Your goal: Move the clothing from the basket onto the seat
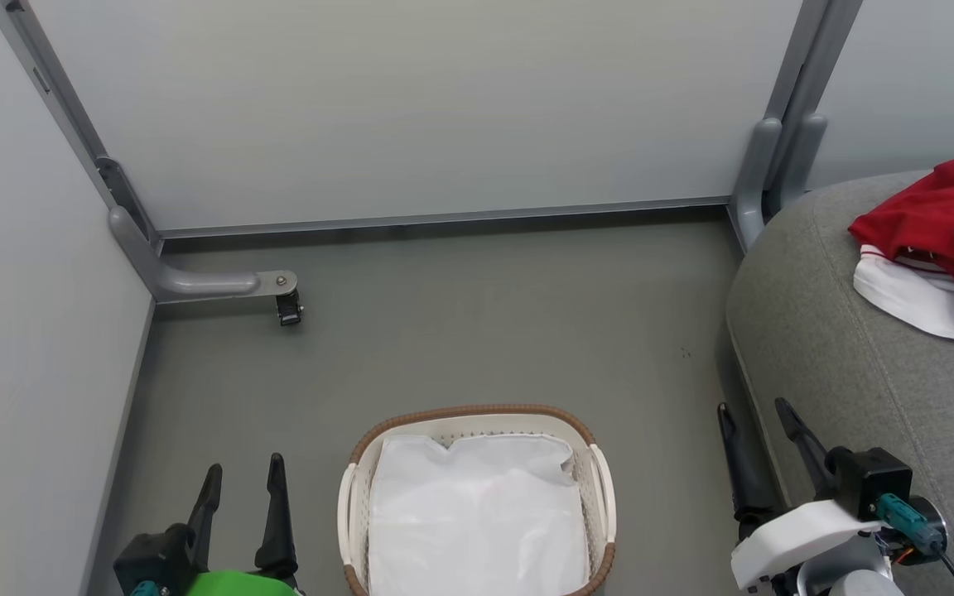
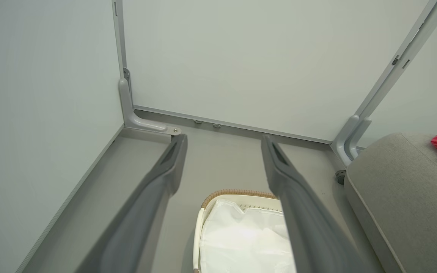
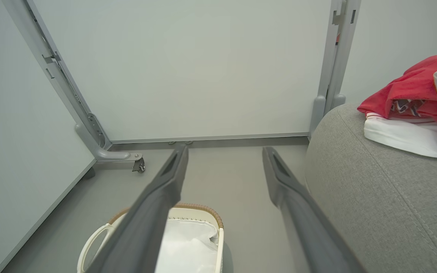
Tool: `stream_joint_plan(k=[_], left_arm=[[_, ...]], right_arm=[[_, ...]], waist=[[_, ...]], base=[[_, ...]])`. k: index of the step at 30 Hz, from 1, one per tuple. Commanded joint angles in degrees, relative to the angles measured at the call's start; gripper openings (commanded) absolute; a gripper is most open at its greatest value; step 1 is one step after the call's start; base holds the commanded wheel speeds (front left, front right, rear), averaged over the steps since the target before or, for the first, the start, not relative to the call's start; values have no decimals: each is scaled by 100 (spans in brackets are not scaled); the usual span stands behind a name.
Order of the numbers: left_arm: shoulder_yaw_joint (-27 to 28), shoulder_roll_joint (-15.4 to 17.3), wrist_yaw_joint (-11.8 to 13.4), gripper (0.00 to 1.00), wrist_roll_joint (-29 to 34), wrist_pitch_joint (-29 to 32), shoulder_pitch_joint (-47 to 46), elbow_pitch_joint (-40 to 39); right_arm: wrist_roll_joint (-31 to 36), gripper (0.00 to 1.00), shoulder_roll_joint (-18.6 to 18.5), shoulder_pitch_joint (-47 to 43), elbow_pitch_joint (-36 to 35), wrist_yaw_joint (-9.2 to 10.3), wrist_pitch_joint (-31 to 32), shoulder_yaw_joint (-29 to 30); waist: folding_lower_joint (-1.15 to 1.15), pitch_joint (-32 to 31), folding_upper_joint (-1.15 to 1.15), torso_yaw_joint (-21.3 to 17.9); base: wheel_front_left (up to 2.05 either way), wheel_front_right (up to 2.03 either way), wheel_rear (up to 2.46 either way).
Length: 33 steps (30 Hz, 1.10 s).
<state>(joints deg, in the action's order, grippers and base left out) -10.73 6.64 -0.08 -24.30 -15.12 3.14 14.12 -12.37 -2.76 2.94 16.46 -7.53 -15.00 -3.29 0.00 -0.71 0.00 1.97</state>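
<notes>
The cream basket with a brown woven rim stands on the floor at the bottom centre, holding just its white cloth liner. Red and white clothing lies bunched on the grey seat at the right. To the basket's left, my left gripper is open and holds nothing. My right gripper is open too, between the basket and the seat's rounded edge. The left wrist view has the basket below the open fingers, and the right wrist view has the clothing on the seat.
Pale partition panels close off the back and left. A grey panel foot with a small caster juts onto the grey floor at the left. Another panel post stands by the seat's far corner.
</notes>
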Motion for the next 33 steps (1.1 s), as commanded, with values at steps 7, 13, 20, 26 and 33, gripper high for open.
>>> stream_joint_plan(k=[7, 13, 20, 26, 33], left_arm=[[116, -85, -153, 100, 146, -4, 72, 49], [178, -136, -250, 100, 207, -4, 67, 71], [185, -173, -261, 0, -33, 69, -24, 261], [323, -190, -304, 0, -615, 253, -109, 238], [459, -208, -347, 0, -1209, 435, -196, 209]], right_arm=[[-82, 100, -25, -48, 33, 8, -28, -42], [-85, 100, -24, -27, 62, 8, -28, -43], [-301, 0, 29, -41, 205, 0, 72, -40], [-967, 0, 25, -6, 162, 1, 252, 49], [-1641, 0, 20, 31, 117, 1, 435, 141]], waist=[[0, -20, 0, 0], [0, -29, 0, 0], [0, -28, 0, -5], [0, -22, 0, -14], [0, -16, 0, -25]], base=[[0, 0, 0], [0, 0, 0], [0, 0, 0], [0, 0, 0], [0, 0, 0]])
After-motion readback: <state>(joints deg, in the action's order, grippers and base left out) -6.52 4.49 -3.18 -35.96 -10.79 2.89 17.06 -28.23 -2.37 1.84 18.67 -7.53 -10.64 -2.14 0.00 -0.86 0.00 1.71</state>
